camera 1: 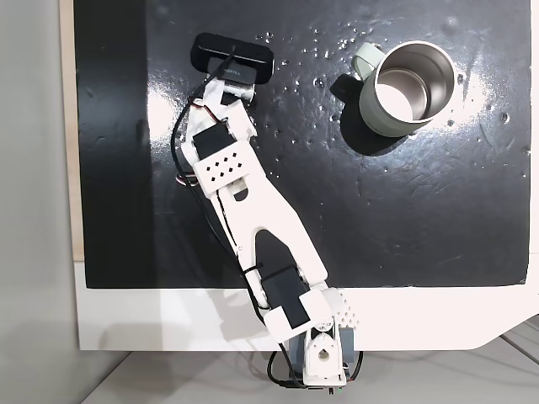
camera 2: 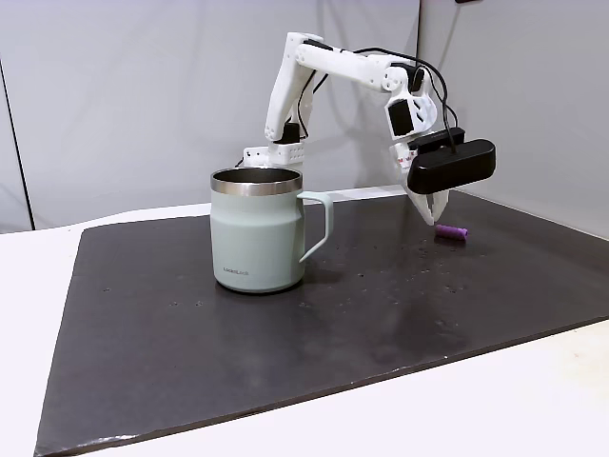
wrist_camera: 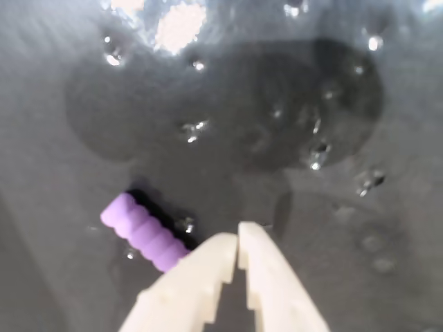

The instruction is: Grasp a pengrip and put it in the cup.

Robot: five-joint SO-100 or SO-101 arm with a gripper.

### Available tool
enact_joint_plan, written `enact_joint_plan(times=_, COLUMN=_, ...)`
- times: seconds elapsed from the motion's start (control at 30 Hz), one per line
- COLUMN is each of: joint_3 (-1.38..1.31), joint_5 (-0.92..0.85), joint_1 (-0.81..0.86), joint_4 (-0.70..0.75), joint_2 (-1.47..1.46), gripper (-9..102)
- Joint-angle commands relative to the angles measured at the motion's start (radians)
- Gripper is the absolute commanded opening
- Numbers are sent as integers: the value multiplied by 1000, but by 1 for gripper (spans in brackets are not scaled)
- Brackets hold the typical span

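Glossy black mat (wrist_camera: 332,228); ribbed purple pengrip (wrist_camera: 142,232) beside closed gripper (wrist_camera: 237,242).

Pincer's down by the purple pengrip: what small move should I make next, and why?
Probably open the pincer first. In the wrist view its tips meet, closed on nothing, and the pengrip lies flat on the mat just left of them. Then shift left so the open tips straddle it before closing.
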Motion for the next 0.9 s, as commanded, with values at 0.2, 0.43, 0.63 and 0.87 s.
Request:
enact_joint_plan(times=0.2, joint_3=-37, joint_5=-239, joint_1=-5, joint_4=-29, joint_2=43, gripper=8)
enact_joint_plan(times=0.43, joint_3=-129, joint_5=-364, joint_1=-31, joint_4=12, joint_2=-20, gripper=19)
enact_joint_plan(times=0.63, joint_3=-259, joint_5=-405, joint_1=-78, joint_4=75, joint_2=-112, gripper=21)
enact_joint_plan(times=0.87, joint_3=-390, joint_5=-479, joint_1=-127, joint_4=192, joint_2=-212, gripper=23)
